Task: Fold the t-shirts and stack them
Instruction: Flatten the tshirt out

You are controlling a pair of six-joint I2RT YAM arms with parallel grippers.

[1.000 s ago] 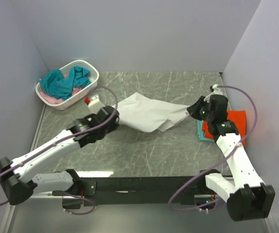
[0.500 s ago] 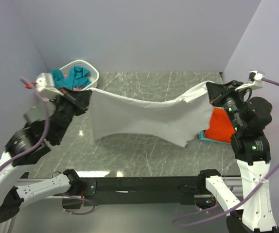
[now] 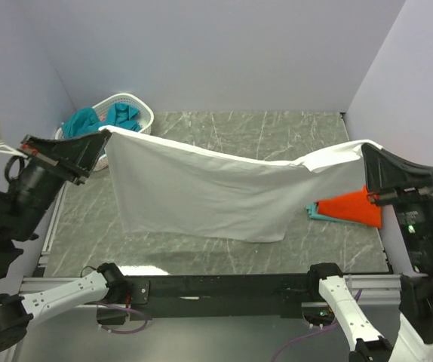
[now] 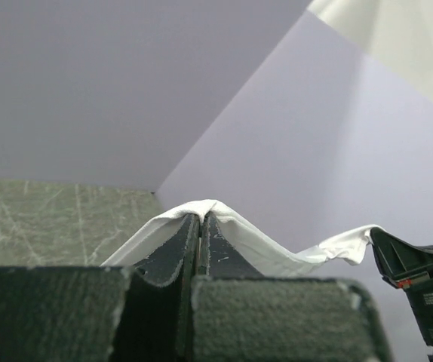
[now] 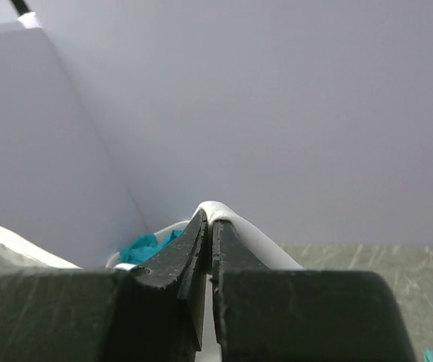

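The white t-shirt (image 3: pixel 201 188) hangs spread wide in the air above the table, stretched between both grippers. My left gripper (image 3: pixel 105 134) is shut on its left top corner; in the left wrist view the cloth (image 4: pixel 277 253) drapes over the closed tips (image 4: pixel 201 216). My right gripper (image 3: pixel 365 148) is shut on its right top corner, with cloth (image 5: pixel 265 241) over the tips (image 5: pixel 210 215). A folded orange-red t-shirt (image 3: pixel 356 207) lies on a teal one (image 3: pixel 318 213) at the right. Teal t-shirts (image 3: pixel 88 121) and something pink sit in the basket.
The white perforated basket (image 3: pixel 137 105) stands at the back left corner, partly hidden by the left arm. Walls close in on the left, back and right. The marble table top (image 3: pixel 262 128) shows behind the hanging shirt.
Both arms have risen and moved apart. The white t-shirt went from lying crumpled on the table to hanging stretched wide above it.
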